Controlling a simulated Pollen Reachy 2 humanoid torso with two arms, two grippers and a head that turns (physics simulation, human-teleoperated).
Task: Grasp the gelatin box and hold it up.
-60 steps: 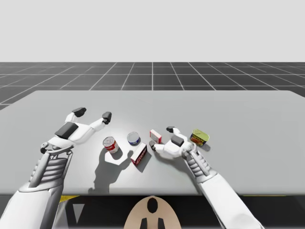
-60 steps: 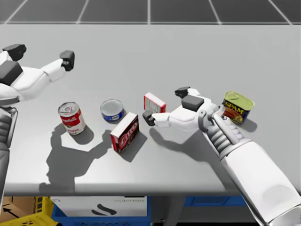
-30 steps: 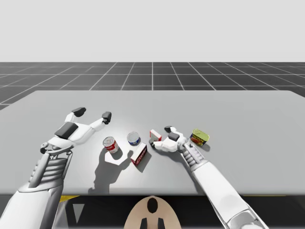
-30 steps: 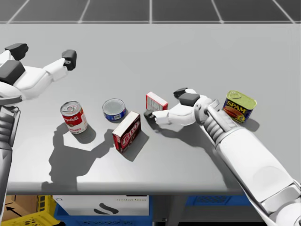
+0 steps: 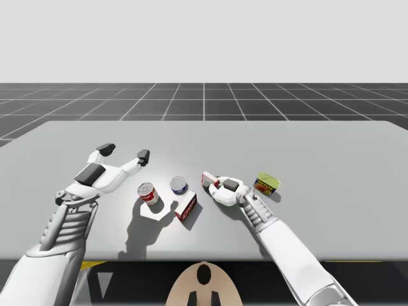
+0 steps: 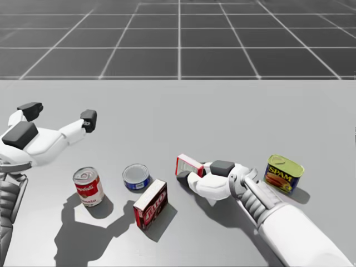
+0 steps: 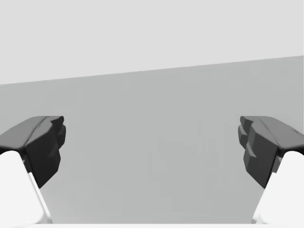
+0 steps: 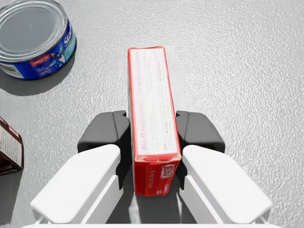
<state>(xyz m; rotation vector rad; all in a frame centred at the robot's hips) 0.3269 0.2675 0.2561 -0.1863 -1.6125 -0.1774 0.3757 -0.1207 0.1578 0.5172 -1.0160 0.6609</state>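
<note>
Gelatin box [image 8: 151, 118], pinched on edge, points lengthwise ahead of right gripper [image 8: 152, 134].

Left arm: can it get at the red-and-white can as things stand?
Probably yes. The red-and-white can stands upright beside the left arm, whose jaws are open. Nothing lies between them, and the blue can sits on its far side.

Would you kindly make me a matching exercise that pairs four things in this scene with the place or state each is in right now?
Column one:
1. small red box
2. flat blue can
3. rectangular yellow can
4. left pincer

Column two:
A. open and holding nothing
B. clamped in my right pincer
C. beside my right wrist, apart from the other cans
D. between the tall red-and-white can and the small red box

Pairs: 1-B, 2-D, 3-C, 4-A.
</note>
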